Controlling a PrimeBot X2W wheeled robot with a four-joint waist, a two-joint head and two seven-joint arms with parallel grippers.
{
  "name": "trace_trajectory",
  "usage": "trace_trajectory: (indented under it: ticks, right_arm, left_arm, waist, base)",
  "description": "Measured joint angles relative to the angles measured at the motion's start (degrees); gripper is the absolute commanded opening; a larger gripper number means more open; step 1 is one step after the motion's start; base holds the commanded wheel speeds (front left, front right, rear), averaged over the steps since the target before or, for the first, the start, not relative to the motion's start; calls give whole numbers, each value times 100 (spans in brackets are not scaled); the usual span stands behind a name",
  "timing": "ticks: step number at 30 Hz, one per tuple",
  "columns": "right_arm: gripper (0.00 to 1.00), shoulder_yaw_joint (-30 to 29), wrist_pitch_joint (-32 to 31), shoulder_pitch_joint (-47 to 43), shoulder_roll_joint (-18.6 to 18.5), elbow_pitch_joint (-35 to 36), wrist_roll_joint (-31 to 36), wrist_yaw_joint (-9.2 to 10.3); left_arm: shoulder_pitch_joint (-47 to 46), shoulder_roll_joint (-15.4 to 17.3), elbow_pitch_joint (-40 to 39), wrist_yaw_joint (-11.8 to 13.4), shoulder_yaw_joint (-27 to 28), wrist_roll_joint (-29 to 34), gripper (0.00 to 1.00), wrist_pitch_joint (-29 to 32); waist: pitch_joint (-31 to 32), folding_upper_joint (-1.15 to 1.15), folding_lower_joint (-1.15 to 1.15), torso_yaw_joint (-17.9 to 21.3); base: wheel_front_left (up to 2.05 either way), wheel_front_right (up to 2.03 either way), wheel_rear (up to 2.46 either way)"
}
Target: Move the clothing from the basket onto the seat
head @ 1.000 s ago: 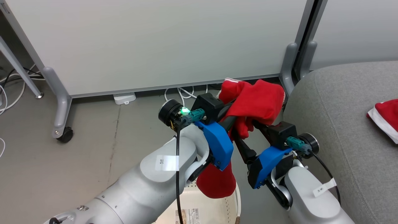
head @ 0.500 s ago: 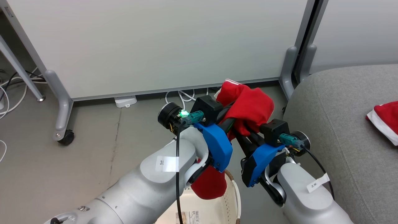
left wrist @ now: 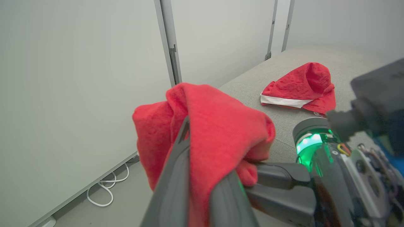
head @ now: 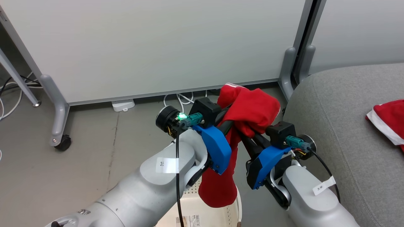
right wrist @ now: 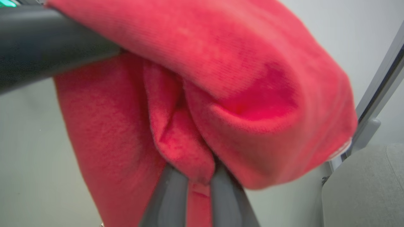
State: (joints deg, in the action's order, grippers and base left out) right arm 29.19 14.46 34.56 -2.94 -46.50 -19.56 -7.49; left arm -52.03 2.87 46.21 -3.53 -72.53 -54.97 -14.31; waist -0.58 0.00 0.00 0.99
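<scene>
A red piece of clothing (head: 254,107) hangs in the air between both arms, its lower end (head: 219,186) dangling over the basket (head: 235,209). My left gripper (head: 232,115) is shut on it; in the left wrist view the cloth (left wrist: 221,126) drapes over my fingers (left wrist: 176,176). My right gripper (head: 244,134) is shut on a fold of the same clothing (right wrist: 252,94), pinched between its fingers (right wrist: 167,198). A second red garment with a white band (head: 386,121) lies on the grey seat (head: 341,126), also visible in the left wrist view (left wrist: 300,85).
A white partition panel (head: 157,47) on grey wheeled feet (head: 60,132) stands behind the arms, with white cables and a power adapter (head: 123,105) on the floor beneath it. The seat's rounded edge is just right of my right arm.
My right gripper's fingers have closed on a fold of the red clothing. The left gripper keeps its hold. The view has shifted slightly.
</scene>
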Motion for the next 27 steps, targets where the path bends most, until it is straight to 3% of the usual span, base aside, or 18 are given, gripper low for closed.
trace_trajectory:
  ticks: [4,5,7,8,9,16,27]
  right_arm:
    - [0,4,9,2,0,-35,-19,0]
    - [0,3,16,3,0,-41,-20,0]
    - [0,1,24,13,0,-46,-20,0]
    - [0,-2,25,17,0,-46,-20,0]
    - [0,-3,26,17,0,-47,-20,0]
    - [0,-93,42,45,0,-46,-14,0]
    - [0,-422,52,55,0,31,194,0]
  left_arm:
    - [26,0,31,0,-4,-47,0,-25]
    - [27,0,40,0,-5,-51,16,-29]
    - [28,0,49,0,-5,-53,69,-42]
    - [30,0,55,2,-5,-59,88,-43]
    - [34,0,62,4,-3,-59,100,-44]
    - [187,2,58,20,169,33,100,-60]
    - [1169,415,-875,57,1307,1085,100,-68]
  waist:
    - [5,0,0,12]
    - [4,0,0,14]
    - [3,0,0,19]
    - [4,0,0,21]
    - [4,0,0,24]
    - [-28,0,0,21]
    - [-126,0,0,-70]
  base:
    - [0,0,0]
    - [0,0,0]
    - [0,0,0]
    - [0,0,0]
    - [0,0,0]
    - [0,0,0]
    - [0,0,0]
